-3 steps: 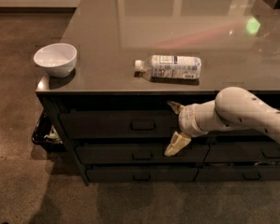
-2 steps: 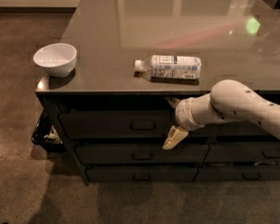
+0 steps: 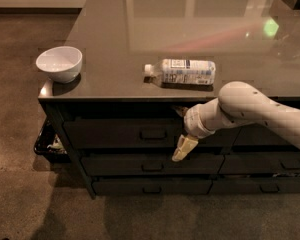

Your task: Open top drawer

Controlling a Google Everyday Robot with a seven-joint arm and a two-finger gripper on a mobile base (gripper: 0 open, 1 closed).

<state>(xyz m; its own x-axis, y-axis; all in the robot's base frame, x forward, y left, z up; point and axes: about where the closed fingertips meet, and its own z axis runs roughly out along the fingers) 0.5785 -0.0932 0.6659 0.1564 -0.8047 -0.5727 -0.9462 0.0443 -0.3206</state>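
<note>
The top drawer (image 3: 110,133) is a wide dark front just under the counter, closed, with a small loop handle (image 3: 152,133) at its centre. My gripper (image 3: 183,130) hangs in front of that drawer, just right of the handle and at about its height. Its two cream fingers are spread apart, one up near the counter edge and the other fingertip (image 3: 184,148) down by the drawer's lower edge. It holds nothing. My white arm (image 3: 250,109) comes in from the right.
A white bowl (image 3: 60,63) stands at the counter's front left corner. A plastic bottle (image 3: 182,71) lies on its side near the front edge. Two shallower drawers (image 3: 150,165) sit below; another stack (image 3: 270,164) is at the right. A dark bin (image 3: 47,141) is on the floor at left.
My gripper and arm have shifted a little to the left, closer to the top drawer's handle. The drawer has not moved.
</note>
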